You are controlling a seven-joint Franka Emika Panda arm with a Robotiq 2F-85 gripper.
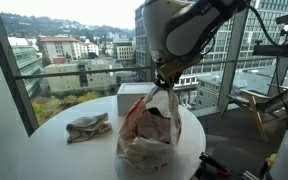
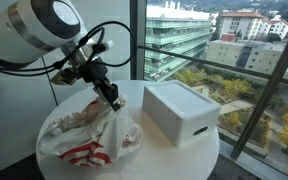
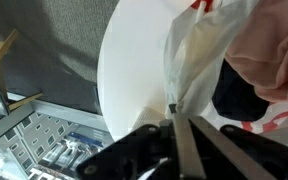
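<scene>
Gripper [image 3: 174, 118] is pinching shut on the gathered top of the plastic bag [image 3: 196, 60], which I'm judging light, limp and slippery.

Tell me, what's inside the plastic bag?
Through the thin bag something pink and crumpled shows. It is folded cloth, with something black beside it: the pincer pinches the top, but the bag gapes open below.

Translucent white plastic bag [image 1: 146, 130] with red print, pinkish cloth bunched inside. It sits upright near the edge of the round white table [image 1: 59, 155] - bottom slumped wide, top drawn up into a narrow peak, pinched in the closed gripper [image 1: 164, 90].
</scene>
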